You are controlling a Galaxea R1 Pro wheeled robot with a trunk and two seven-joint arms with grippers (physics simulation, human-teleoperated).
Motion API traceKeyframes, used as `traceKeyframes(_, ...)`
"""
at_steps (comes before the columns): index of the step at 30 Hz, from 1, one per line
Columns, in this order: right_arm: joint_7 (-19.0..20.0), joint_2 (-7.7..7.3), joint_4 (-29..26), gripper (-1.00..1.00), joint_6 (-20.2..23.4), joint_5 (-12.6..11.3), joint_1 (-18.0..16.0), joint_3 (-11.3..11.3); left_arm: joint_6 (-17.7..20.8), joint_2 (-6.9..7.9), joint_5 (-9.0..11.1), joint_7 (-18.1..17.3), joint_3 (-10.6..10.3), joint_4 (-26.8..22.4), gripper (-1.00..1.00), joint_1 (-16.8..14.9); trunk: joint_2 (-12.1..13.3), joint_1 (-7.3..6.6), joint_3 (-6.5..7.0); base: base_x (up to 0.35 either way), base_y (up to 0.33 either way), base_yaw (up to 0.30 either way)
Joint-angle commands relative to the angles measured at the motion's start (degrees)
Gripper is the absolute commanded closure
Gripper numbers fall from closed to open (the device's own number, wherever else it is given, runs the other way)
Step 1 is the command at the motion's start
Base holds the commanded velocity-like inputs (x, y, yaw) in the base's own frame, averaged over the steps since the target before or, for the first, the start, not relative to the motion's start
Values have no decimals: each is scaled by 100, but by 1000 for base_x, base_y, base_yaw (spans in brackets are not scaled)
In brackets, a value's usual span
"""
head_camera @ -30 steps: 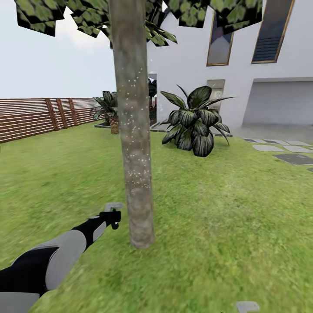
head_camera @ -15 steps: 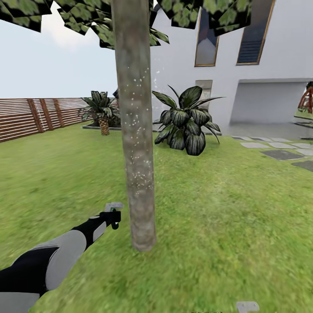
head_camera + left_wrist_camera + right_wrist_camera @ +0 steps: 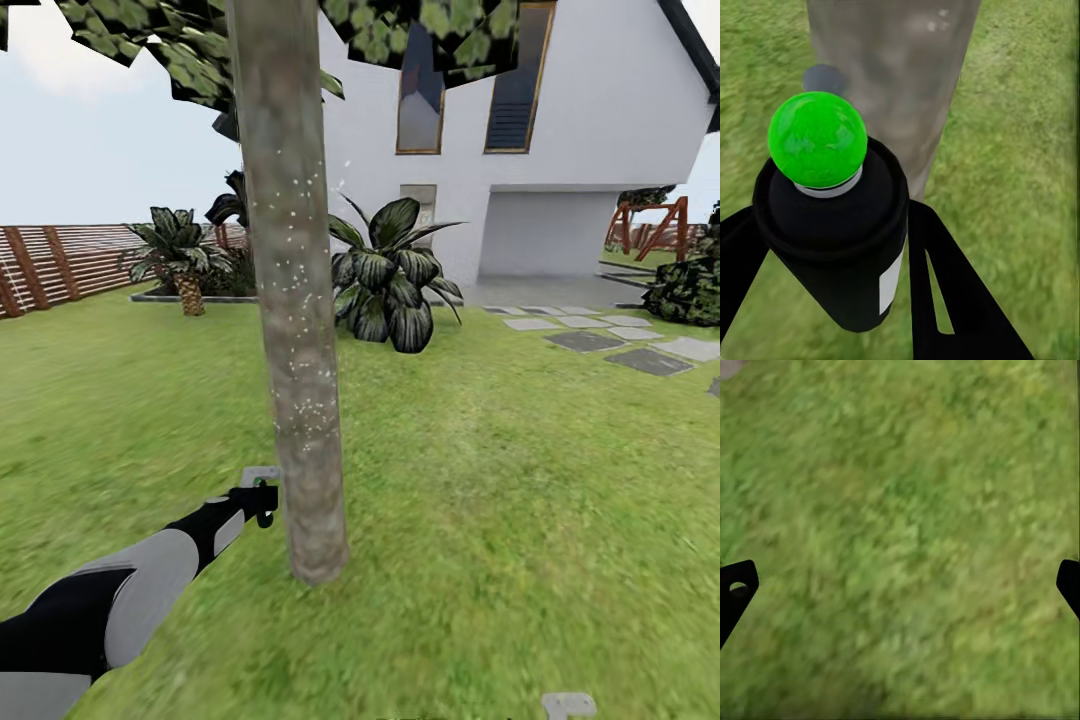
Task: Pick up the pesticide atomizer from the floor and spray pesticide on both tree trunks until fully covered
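A: Just past the left gripper (image 3: 262, 500) in the head view stands the trunk (image 3: 296, 330), upright and speckled with pale dots, its long axis vertical. What do the fingers hold?

B: A small dark shape with a green spot, too small there to read. Beyond the trunk are a striped plant (image 3: 385, 280), a palm (image 3: 178, 255), the fence (image 3: 50, 265) and the white house (image 3: 560, 160), with stepping stones (image 3: 610, 345) on the lawn (image 3: 520, 480).

A: And the left wrist view?

B: Between the two black fingers (image 3: 945, 292) sits the atomizer (image 3: 832, 232), a black can with a green ball cap (image 3: 817, 139), gripped at its sides. Its long axis runs along the fingers, cap toward the trunk (image 3: 900, 75) just ahead, with nothing in between.

A: Right wrist view?

B: The right gripper (image 3: 900, 585) is spread wide, one fingertip (image 3: 735, 589) at each edge, holding nothing, with only blurred grass (image 3: 900, 525) between them.
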Motion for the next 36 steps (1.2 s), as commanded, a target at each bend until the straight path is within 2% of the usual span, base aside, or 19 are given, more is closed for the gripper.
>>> traceKeyframes(1,41,2,29,-100,-41,-61,-12,34,-4,2,-43,-18,44,-1,100,-3,-8,1,-12,0,350,-181)
traceKeyframes(8,41,2,29,-100,-41,-61,-12,34,-4,2,-43,-18,44,-1,100,-3,-8,1,-15,-38,350,-88)
traceKeyframes(22,50,2,29,-100,-40,-61,-11,34,-2,2,-41,-14,44,-1,100,-3,-8,1,-15,-93,350,-291)
traceKeyframes(36,50,2,29,-100,-41,-61,-12,34,-4,2,-43,-17,44,-1,100,-3,-8,1,-15,-20,350,-179)
